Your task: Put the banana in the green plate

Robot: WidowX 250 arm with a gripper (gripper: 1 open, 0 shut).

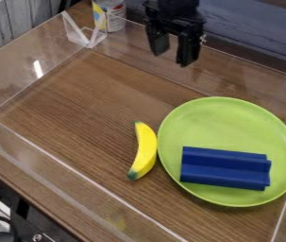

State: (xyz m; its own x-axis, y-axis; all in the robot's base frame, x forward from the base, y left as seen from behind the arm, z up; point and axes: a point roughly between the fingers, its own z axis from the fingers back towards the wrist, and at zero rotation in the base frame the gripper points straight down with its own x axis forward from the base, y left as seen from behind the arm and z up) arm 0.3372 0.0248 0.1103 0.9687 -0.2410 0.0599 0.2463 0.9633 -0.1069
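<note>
The banana, small, yellow and curved with a greenish lower tip, lies on the wooden table just left of the green plate. A blue rectangular block rests in the plate's front half. My gripper hangs at the back of the table, pointing down, well behind the banana and apart from it. Its two black fingers stand open with nothing between them.
Clear acrylic walls surround the table on the left, back and front edges. A yellow-labelled white container stands behind the back wall at the upper left. Bare wood lies between the gripper and the banana.
</note>
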